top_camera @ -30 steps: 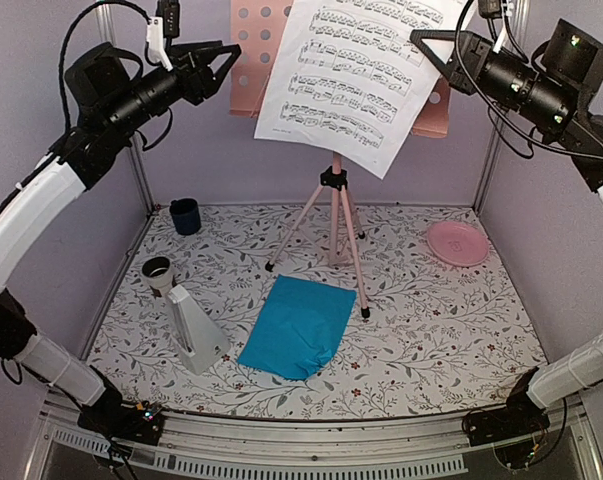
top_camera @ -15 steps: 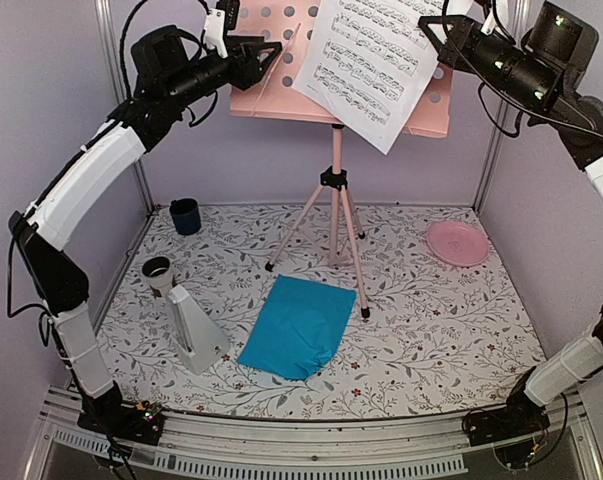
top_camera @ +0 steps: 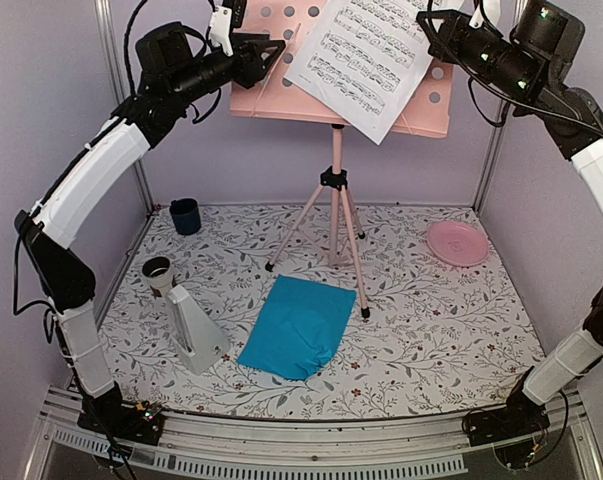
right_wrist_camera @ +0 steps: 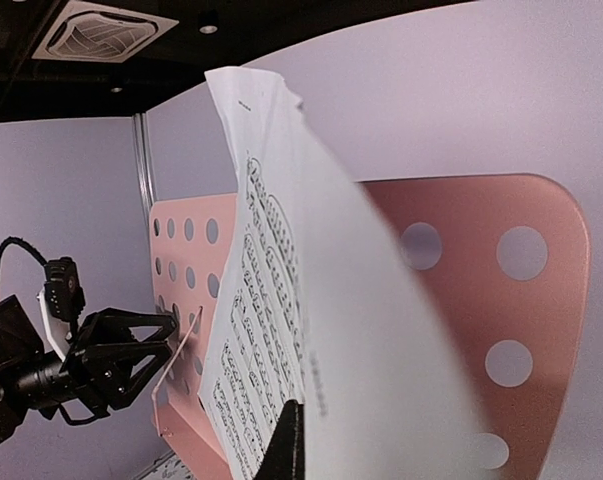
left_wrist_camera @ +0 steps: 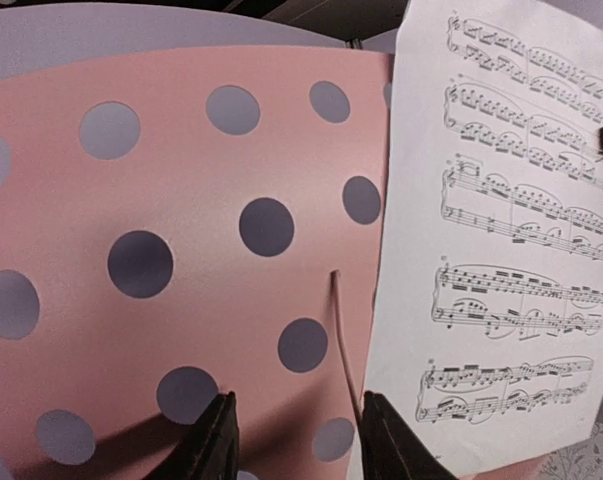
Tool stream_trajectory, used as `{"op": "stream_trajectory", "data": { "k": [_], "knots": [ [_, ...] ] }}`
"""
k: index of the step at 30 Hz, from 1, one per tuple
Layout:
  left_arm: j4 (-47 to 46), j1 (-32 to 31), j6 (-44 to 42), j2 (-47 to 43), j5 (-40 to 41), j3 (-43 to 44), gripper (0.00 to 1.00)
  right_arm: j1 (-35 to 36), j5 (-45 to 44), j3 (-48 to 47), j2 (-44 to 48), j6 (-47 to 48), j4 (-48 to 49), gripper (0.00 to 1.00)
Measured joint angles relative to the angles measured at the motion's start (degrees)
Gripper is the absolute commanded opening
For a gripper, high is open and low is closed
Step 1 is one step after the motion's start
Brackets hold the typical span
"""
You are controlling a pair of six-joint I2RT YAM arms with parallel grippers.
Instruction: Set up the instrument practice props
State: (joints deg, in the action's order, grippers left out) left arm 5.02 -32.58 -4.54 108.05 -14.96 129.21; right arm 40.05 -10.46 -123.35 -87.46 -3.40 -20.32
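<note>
Two arms reach up high to the top of the pink music stand [top_camera: 335,190]. On the left, the left pincer [top_camera: 273,50] is by the left corner of the stand's tray [top_camera: 271,100], with its fingers spread apart. Low down on the left, the small white metronome [top_camera: 195,330] stands on the flowery bench [top_camera: 431,330]. It is shaped like a pointy pyramid. Just to its right lies the bright blue sheet [top_camera: 299,328], flat but a bit crumpled, near the foot of one stand leg. The stand is upright on three thin legs in the middle. Its tray is pink with round holes (like big dots). The white sheet [top_camera: 366,60] of printed music leans tilted across the tray, with one corner hanging below it. On the right, the right pincer [top_camera: 433,25] pinches the sheet's right edge.
</note>
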Motion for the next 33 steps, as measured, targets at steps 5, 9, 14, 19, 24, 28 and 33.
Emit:
{"op": "stream_trajectory", "data": {
  "k": [5, 9, 14, 19, 24, 28, 33],
  "knots": [
    [0.11, -1.01, -0.87, 0.22, 0.46, 0.09, 0.43, 0.0, -0.44, -0.02, -0.92, 1.31, 0.2, 0.0],
    [0.39, -1.92, -1.6, 0.87, 1.11, 0.09, 0.37, 0.0, -0.79, -0.02, -1.55, 2.23, 0.2, 0.0],
    [0.76, -2.8, -3.74, 1.6, 3.19, 0.31, 0.19, 0.0, -1.03, -0.02, -1.86, 4.22, 0.37, 0.0],
    [0.96, -4.02, -4.98, 1.6, 5.16, 0.42, 0.0, 0.0, -1.49, -0.02, -1.99, 6.1, 1.53, 0.0],
    [-1.9, -4.79, -5.25, 0.96, 7.32, -2.23, 0.0, 0.0, -2.54, -0.87, -3.08, 8.83, 2.75, 0.0],
    [-8.76, -4.9, -4.7, -1.73, 8.28, -8.81, 0.0, 0.0, -2.78, -1.75, -4.39, 11.61, 3.69, 0.0],
    [-16.85, -5.03, -4.0, -4.26, 7.74, -15.58, 0.0, 0.0, -2.38, -1.86, -5.64, 15.47, 5.29, 0.0]
  ]
}}
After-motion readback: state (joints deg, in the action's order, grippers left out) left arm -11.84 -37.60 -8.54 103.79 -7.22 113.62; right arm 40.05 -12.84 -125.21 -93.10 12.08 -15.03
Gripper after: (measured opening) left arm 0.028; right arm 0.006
